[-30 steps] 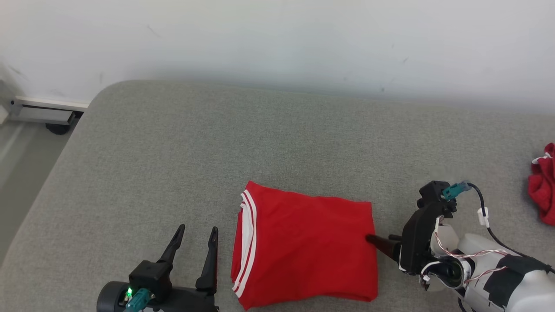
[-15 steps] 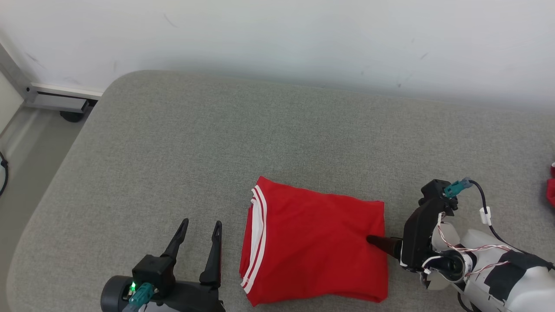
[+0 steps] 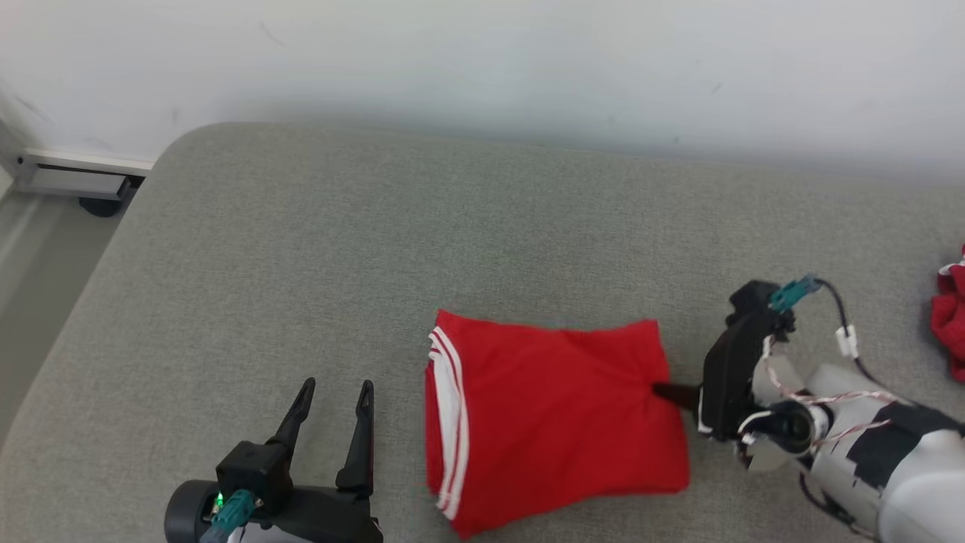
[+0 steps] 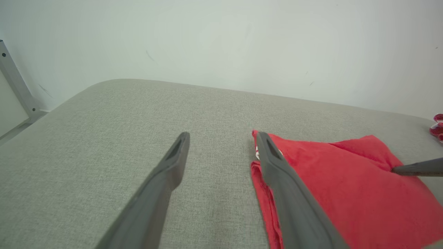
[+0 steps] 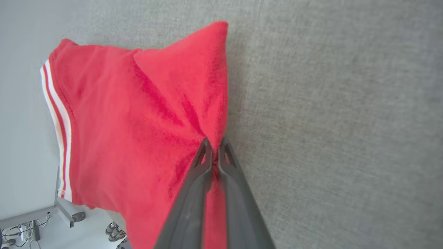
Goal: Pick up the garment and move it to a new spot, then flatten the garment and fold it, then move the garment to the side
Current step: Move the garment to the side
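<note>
Head view: grey cushion (image 3: 301,249), white wall (image 3: 482,60); right end effector (image 3: 657,389) pinches garment (image 3: 558,422), left end effector (image 3: 335,386) wide.

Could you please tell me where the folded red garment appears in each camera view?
Head view: garment at bottom centre.
Left wrist view: garment at lower right.
Right wrist view: garment across left and centre.
Shared landmark: the right gripper pinching its edge.
</note>
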Tool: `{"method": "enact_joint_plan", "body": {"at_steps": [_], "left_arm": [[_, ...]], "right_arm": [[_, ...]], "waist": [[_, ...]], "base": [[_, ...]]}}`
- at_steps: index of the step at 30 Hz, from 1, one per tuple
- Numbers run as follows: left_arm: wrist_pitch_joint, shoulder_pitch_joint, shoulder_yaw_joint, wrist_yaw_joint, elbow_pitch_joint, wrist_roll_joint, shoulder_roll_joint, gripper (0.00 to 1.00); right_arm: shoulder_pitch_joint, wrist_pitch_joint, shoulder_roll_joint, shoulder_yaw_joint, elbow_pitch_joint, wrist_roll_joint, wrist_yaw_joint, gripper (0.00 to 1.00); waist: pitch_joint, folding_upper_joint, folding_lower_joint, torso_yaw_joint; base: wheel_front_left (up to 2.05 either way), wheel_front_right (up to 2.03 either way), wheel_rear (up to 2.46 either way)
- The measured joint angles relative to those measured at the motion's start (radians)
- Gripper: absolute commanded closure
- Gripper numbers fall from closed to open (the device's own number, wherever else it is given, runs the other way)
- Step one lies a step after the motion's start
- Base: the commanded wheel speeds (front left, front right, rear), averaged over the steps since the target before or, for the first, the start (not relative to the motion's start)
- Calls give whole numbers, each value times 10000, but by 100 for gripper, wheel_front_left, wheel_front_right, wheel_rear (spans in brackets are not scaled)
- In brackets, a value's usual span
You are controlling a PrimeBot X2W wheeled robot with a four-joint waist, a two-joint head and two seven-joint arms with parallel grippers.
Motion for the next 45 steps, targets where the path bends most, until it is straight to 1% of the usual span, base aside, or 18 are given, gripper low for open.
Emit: {"method": "enact_joint_plan", "body": {"at_steps": [1, 4, 5, 9, 18, 31, 38, 45], "left_arm": [[-2, 13, 44, 0, -33, -15, 2, 0], [-2, 18, 92, 0, -56, -48, 19, 0], [-2, 19, 146, 0, -98, -56, 40, 0], [-4, 20, 276, 2, -222, -56, 169, 0], [2, -38, 288, 2, -462, -54, 194, 0], [117, -509, 272, -4, -614, 19, 309, 0], [201, -792, 192, -15, -564, 35, 299, 0], [278, -810, 151, -92, -619, 71, 351, 0]], "right_arm": [[-368, 10, -265, -90, 46, -69, 56, 100], [-650, 8, -635, -245, 105, -94, 90, 100], [-822, 8, -851, -295, 186, -111, 100, 100], [-1271, 10, -1285, -401, 299, -213, 173, 100], [-2295, 86, -2343, -619, 426, -556, 188, 100], [-3441, 174, -3346, -826, 738, -951, 261, 100], [-3739, 173, -3766, -713, 949, -1404, 261, 100], [-4475, 171, -4144, -621, 1220, -1833, 245, 100]], "waist": [[43, 0, 1, -122], [110, 0, 1, -255], [167, 0, 1, -349], [293, 0, 1, -580], [731, 0, 1, -1163], [1495, 1, 0, -1834], [1654, 0, 0, -1965], [1859, 1, 0, -2025]], "base": [[0, 0, 0], [0, 0, 0], [0, 0, 0], [0, 0, 0], [0, 0, 0], [0, 0, 0], [0, 0, 0], [0, 0, 0]]}}
